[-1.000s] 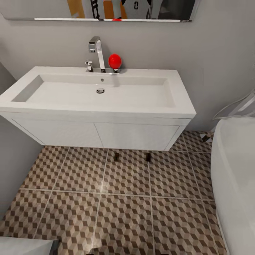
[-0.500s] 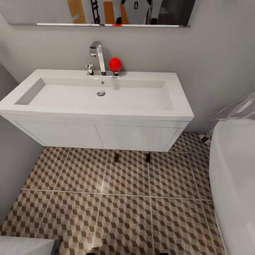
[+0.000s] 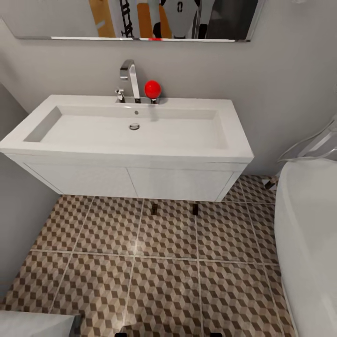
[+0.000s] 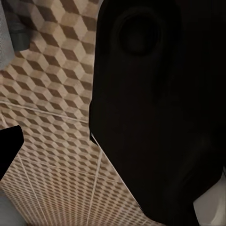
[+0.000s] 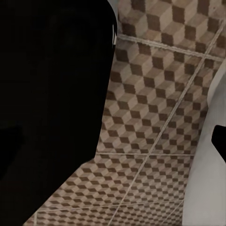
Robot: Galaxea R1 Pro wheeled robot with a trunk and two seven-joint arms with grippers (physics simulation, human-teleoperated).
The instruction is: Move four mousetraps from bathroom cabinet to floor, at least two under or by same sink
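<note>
From the head camera, two mousetraps [image 3: 154,210] [image 3: 195,208] lie on the floor [image 3: 164,262] just before the sink [image 3: 131,131]. Whether either pincer is released or clenched, I cannot tell; black robot parts [image 4: 160,108] block both wrist cameras.

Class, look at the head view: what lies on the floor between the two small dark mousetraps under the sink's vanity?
Between the left mousetrap and the right mousetrap, the head view shows bare cube-patterned floor.
</note>
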